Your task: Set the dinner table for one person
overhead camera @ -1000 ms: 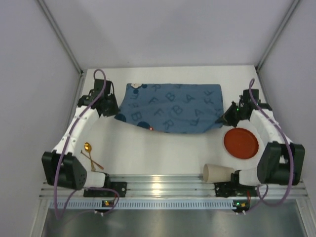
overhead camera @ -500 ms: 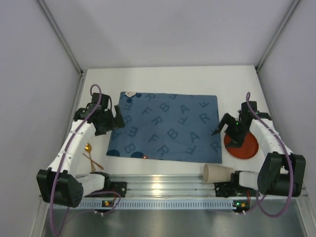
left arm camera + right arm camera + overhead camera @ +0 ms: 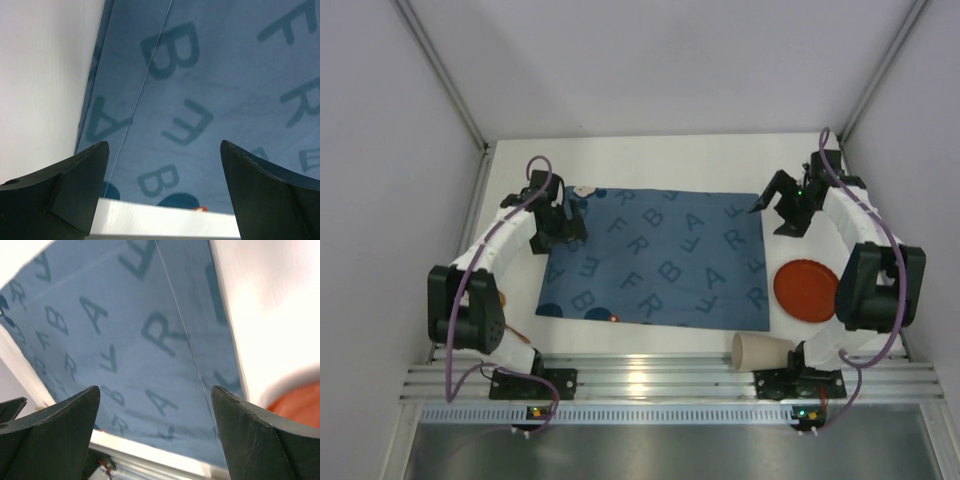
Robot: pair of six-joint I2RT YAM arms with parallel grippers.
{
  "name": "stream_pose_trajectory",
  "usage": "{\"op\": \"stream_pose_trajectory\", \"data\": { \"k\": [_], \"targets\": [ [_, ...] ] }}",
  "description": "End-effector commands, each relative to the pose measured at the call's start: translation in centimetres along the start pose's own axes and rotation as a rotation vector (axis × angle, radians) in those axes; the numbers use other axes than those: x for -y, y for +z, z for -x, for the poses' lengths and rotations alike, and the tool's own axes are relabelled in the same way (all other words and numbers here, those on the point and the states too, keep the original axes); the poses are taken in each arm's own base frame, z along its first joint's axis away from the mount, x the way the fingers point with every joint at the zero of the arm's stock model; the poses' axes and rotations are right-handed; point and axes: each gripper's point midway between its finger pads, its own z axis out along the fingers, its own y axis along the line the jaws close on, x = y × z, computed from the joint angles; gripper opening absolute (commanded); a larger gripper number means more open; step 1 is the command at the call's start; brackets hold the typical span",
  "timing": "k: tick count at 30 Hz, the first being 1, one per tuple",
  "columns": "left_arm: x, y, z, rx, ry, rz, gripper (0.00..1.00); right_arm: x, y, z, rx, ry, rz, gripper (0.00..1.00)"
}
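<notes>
The dinner table point(image 3: 650, 160) is a white matte top. A blue mat printed with letters point(image 3: 655, 260) lies flat on it in the middle. My left gripper point(image 3: 567, 222) hovers over the mat's left edge, open, with nothing between its fingers. In the left wrist view it point(image 3: 164, 145) looks down on the mat point(image 3: 210, 90) and the white top point(image 3: 45, 75). My right gripper point(image 3: 775, 210) hovers at the far right corner, open and empty. In its own view it point(image 3: 155, 390) sits above the mat point(image 3: 125, 340).
A red plate point(image 3: 808, 290) lies right of the mat, and its edge shows in the right wrist view point(image 3: 300, 400). A paper cup point(image 3: 760, 350) lies on its side by the near rail. A gold spoon point(image 3: 515, 335) is mostly hidden behind the left arm. Grey walls enclose the table.
Both grippers were shut on the bunched mat's corners a second ago. They have let go and opened, the mat now lies spread flat, and the right one has moved to its far corner.
</notes>
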Motion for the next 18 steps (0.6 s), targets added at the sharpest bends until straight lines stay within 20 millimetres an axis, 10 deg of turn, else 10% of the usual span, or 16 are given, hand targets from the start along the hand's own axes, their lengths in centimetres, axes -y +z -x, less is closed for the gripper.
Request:
{"op": "stream_pose_trajectory", "data": {
  "k": [1, 7, 18],
  "targets": [
    [1.9, 1.8, 5.1, 0.100, 0.022, -0.033, 0.98, -1.3, 0.7, 4.9, 0.094, -0.061, 0.007, 0.93],
    [3.8, 4.9, 9.6, 0.101, 0.050, -0.036, 0.96, 0.2, 6.0, 7.2, 0.028, -0.045, -0.042, 0.74],
    [4.2, 9.2, 9.1, 0.003, 0.054, -0.018, 0.93, 1.9, 11.8, 7.8, -0.031, -0.026, -0.092, 0.45]
  ]
}}
